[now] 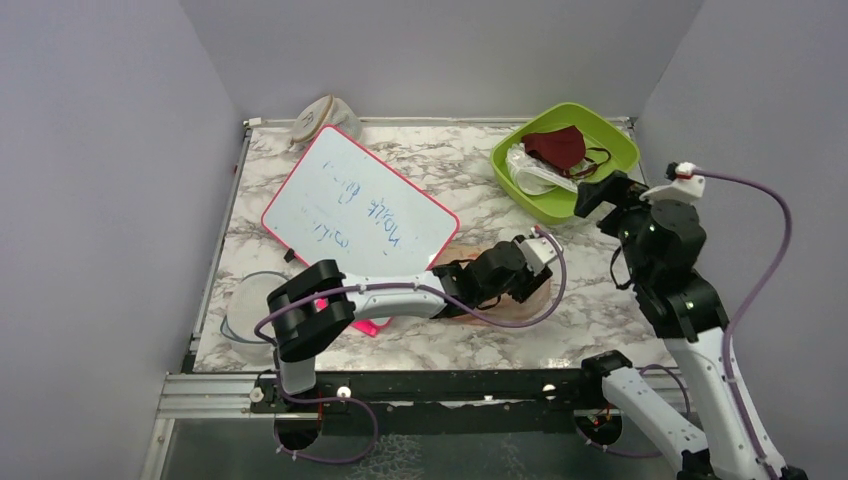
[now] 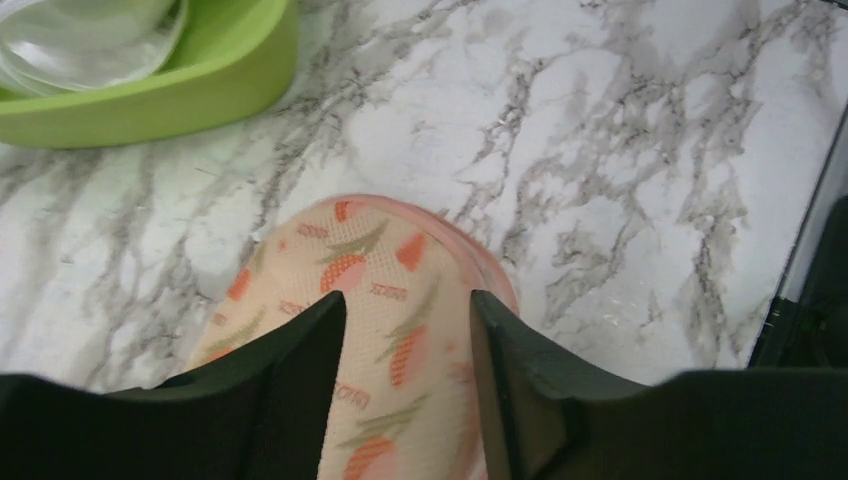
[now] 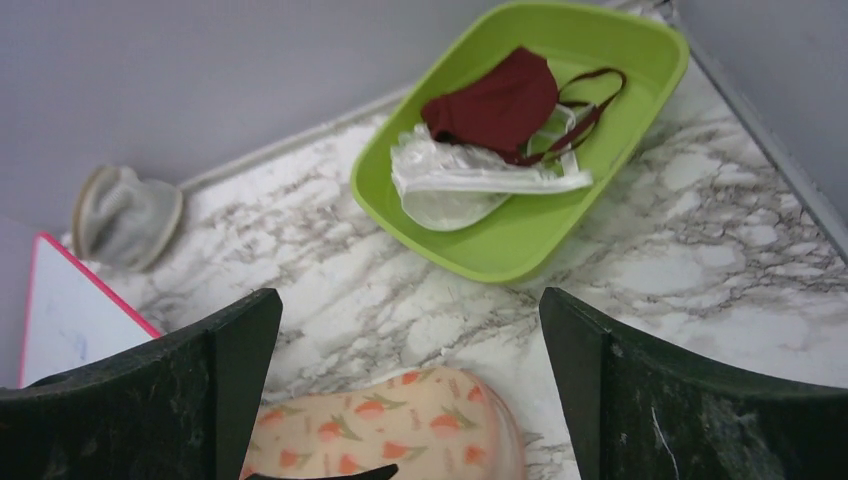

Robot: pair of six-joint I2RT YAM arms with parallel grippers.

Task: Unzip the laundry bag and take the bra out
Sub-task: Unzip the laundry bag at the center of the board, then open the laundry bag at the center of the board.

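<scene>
My left gripper (image 2: 405,335) is above the laundry bag (image 2: 385,250) by the whiteboard. Jaws part-open, hovering over its rounded end, nothing clamped. I read it as getting ready for a hold-down so the pouch stays put when the zip gets pulled.

My right gripper (image 3: 410,320) hovers at 2 o'clock of the bag, spread wide and empty, probably lining up for the zip.

Bra not visible. My guess is it's inside, since the bag looks shut.

Left wrist view shows the pink edging (image 2: 482,257) but no zip pull. In the top view my arm hides most of the bag. Right wrist view shows the green tray (image 3: 520,240) at 1 o'clock holding a maroon mask (image 3: 495,100) and a clear wrapper (image 3: 470,175).
</scene>
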